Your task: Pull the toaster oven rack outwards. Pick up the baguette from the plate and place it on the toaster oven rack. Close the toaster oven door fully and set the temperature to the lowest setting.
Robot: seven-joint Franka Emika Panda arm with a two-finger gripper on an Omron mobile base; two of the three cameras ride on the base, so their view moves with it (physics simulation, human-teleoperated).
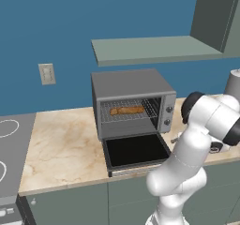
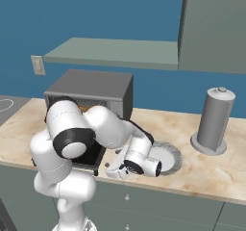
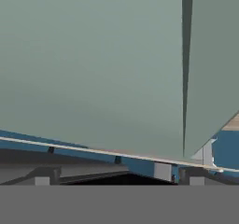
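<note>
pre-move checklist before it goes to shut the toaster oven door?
1. Small tan-brown baguette lying on the thin silver wire rack inside the boxy grey toaster oven: ok.
2. Black glass oven door shut: not ok, it lies folded down flat.
3. Round grey plate free of bread: ok on the part that shows.
4. Two-finger gripper open and holding nothing: ok.
5. Rack pushed back far enough for the door to shut: cannot tell.
6. Temperature knob at lowest: cannot tell.
</note>
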